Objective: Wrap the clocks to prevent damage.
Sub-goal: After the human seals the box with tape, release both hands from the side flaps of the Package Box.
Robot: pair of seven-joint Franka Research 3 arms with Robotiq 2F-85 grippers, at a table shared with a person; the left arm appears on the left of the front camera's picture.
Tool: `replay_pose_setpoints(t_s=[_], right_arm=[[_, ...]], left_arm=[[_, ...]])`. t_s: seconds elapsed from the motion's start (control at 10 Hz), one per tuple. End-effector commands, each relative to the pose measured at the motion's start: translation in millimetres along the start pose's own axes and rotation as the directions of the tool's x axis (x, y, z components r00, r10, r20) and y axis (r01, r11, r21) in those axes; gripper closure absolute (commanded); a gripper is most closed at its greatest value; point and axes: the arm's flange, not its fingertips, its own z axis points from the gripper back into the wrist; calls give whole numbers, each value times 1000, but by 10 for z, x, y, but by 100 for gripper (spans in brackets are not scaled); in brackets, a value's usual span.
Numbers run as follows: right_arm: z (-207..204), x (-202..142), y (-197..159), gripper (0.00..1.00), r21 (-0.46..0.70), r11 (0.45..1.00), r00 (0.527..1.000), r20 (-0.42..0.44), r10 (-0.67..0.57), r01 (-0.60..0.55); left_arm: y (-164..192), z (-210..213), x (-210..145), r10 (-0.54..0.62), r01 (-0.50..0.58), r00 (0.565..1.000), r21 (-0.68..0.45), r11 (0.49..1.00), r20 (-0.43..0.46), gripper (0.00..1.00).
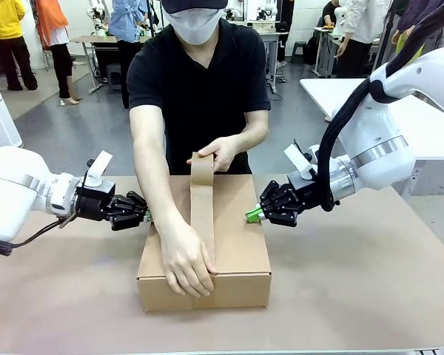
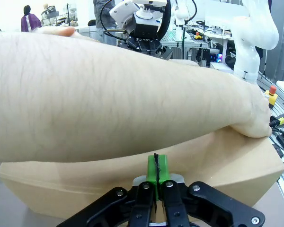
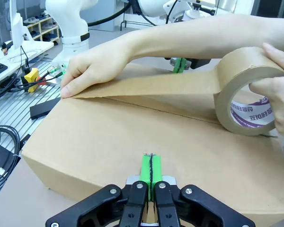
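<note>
Two pincers press on the cardboard box [image 1: 233, 244] from opposite sides. Left pincer [image 1: 146, 216] has its green pads together, tips on the box's top just inside its left edge; right pincer [image 1: 249, 215] also together, tips on the top just inside the right edge. Both arms reach in nearly level w/ the table [image 1: 370, 281]. Person's one hand [image 1: 186, 260] is flat on the near top edge, holding the tape strip [image 1: 202, 211] down; other hand [image 1: 220, 153] grips the tape roll [image 3: 248, 94] at the far edge. Clocks can't be seen, box is closed. In left wrist view, the forearm [image 2: 109, 94] hides most of the box.
</note>
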Motion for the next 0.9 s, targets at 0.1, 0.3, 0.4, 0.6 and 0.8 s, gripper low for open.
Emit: replay_pose_setpoints(t_s=[0.1,0.3,0.4,0.6,0.8], right_arm=[[-18,-22,1,99,-2,1000,1000,-7,-4,4],[-18,-22,1,99,-2,1000,1000,-7,-4,4],[-18,-22,1,99,-2,1000,1000,-7,-4,4],[-18,-22,1,99,-2,1000,1000,-7,-4,4],[-18,-22,1,99,-2,1000,1000,-7,-4,4]], left_arm=[[3,-4,-18,4,-4,1000,5,1000,-4,100],[3,-4,-18,4,-4,1000,5,1000,-4,100],[3,-4,-18,4,-4,1000,5,1000,-4,100],[3,-4,-18,4,-4,1000,5,1000,-4,100],[3,-4,-18,4,-4,1000,5,1000,-4,100]])
